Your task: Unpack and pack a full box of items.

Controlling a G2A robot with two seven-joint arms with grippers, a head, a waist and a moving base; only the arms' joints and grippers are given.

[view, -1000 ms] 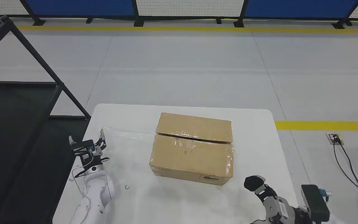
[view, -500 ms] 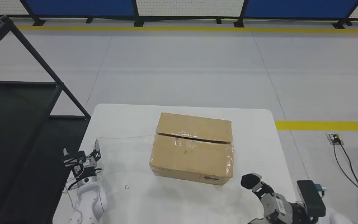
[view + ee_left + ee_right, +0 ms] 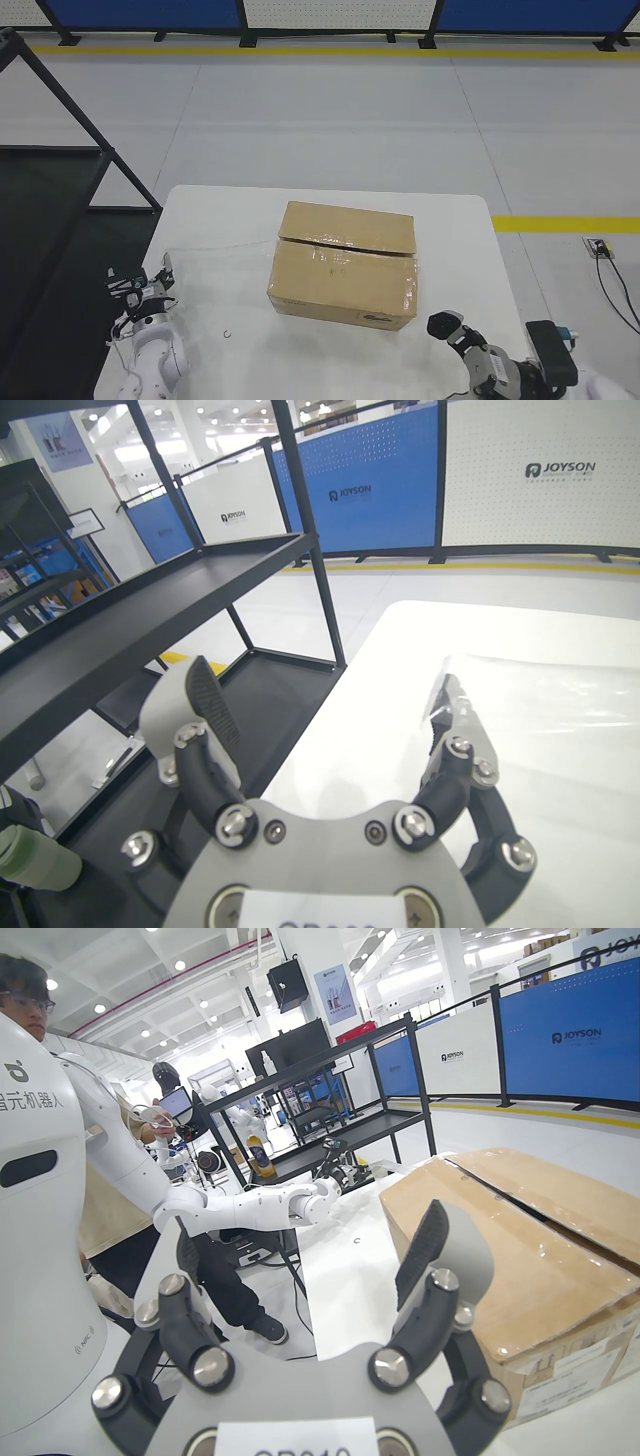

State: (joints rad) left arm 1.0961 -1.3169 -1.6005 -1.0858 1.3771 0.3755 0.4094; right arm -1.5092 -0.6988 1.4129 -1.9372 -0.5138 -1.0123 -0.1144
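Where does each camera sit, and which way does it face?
Top: above the arms, facing down on table, box, both arms.
Left wrist: behind the open left end effector, facing the black rack.
Right wrist: behind the open right end effector, facing the box and left arm.
Shared: top and right wrist both show the box.

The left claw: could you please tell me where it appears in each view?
Top view: left claw near the table's edge.
Left wrist view: claw close up, open, over that edge.
Right wrist view: claw far off, left of the cardboard box.
Shared landmark: the black rack beside it.
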